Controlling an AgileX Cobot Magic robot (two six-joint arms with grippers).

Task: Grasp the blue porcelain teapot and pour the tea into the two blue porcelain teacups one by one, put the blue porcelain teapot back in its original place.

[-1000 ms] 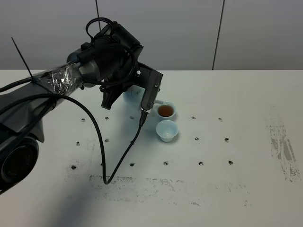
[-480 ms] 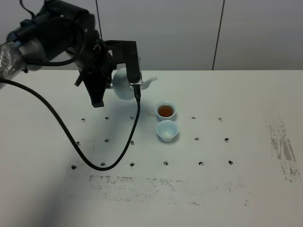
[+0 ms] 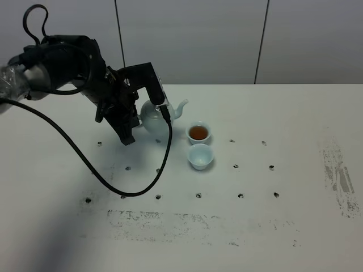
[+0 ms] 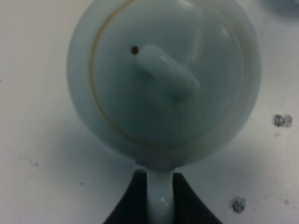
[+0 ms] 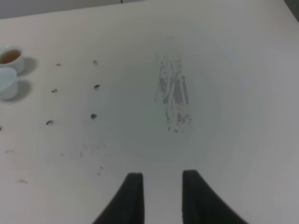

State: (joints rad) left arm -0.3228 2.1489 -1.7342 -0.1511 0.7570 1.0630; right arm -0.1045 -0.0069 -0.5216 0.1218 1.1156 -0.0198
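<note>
The left jaws are clamped on the loop handle (image 4: 160, 201) of the blue porcelain teapot (image 3: 150, 117). The pot is upright, spout toward the cups, just left of them in the high view; whether it touches the counter (image 3: 283, 226) is unclear. The far teacup (image 3: 198, 132) holds brown tea and the near teacup (image 3: 200, 157) looks empty. The right jaws hang parted, gripping nothing, over a scuffed patch (image 5: 174, 93).

Pale blue-white teapot (image 3: 151, 118) and teacups (image 3: 201, 156), one holding amber tea (image 3: 198, 132), on a white, dark-speckled table (image 3: 295, 124).
</note>
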